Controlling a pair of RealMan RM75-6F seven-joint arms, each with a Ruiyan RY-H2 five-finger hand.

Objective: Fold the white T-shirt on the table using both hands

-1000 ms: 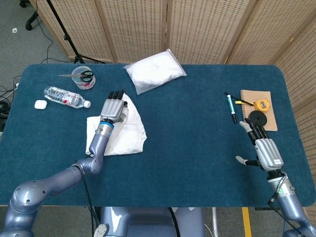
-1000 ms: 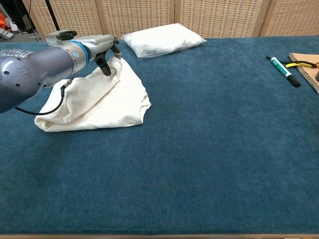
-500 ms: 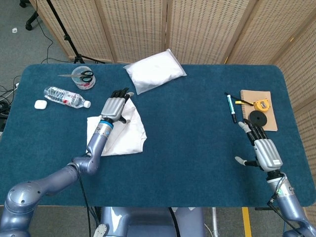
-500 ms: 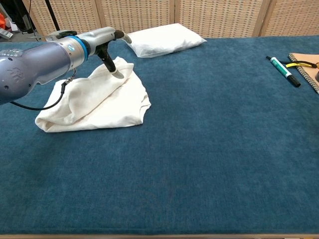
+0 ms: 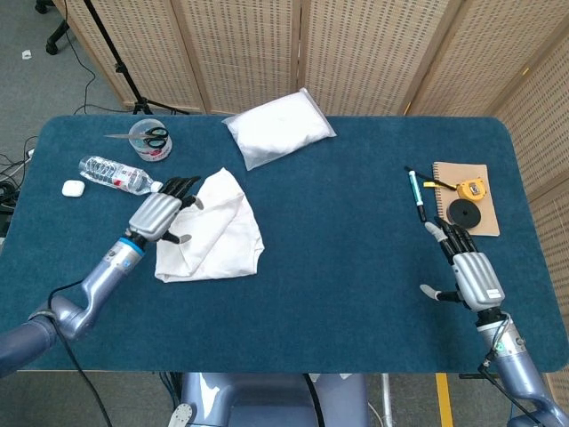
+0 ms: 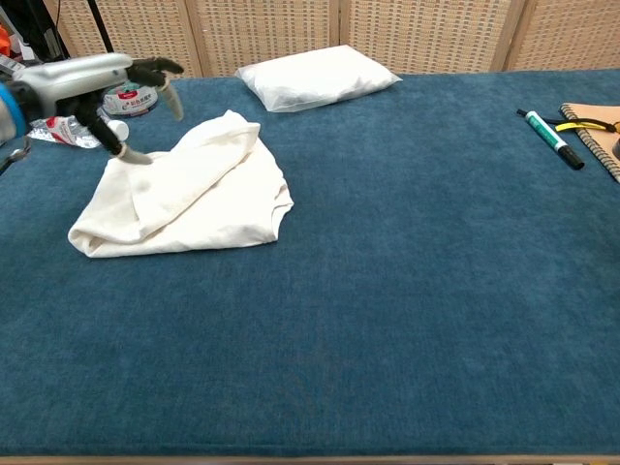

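Observation:
The white T-shirt (image 5: 216,227) lies bunched in a rough fold on the left half of the blue table (image 5: 338,222); the chest view shows the T-shirt (image 6: 194,189) from the side. My left hand (image 5: 160,213) hovers at its left edge with fingers spread, holding nothing; in the chest view the left hand (image 6: 92,82) sits just above the cloth's left corner. My right hand (image 5: 468,271) is open far off at the table's right front, away from the shirt.
A white plastic-wrapped packet (image 5: 277,127) lies behind the shirt. A water bottle (image 5: 116,174), a plastic tub with scissors (image 5: 149,139) and a small white case (image 5: 72,188) sit at the left. A marker (image 5: 416,193), notebook (image 5: 462,191) and tape measure (image 5: 472,188) are at the right.
My left hand let go of the shirt's top edge and drew back to the left, off the cloth. The shirt settled flatter. My right hand stayed almost still.

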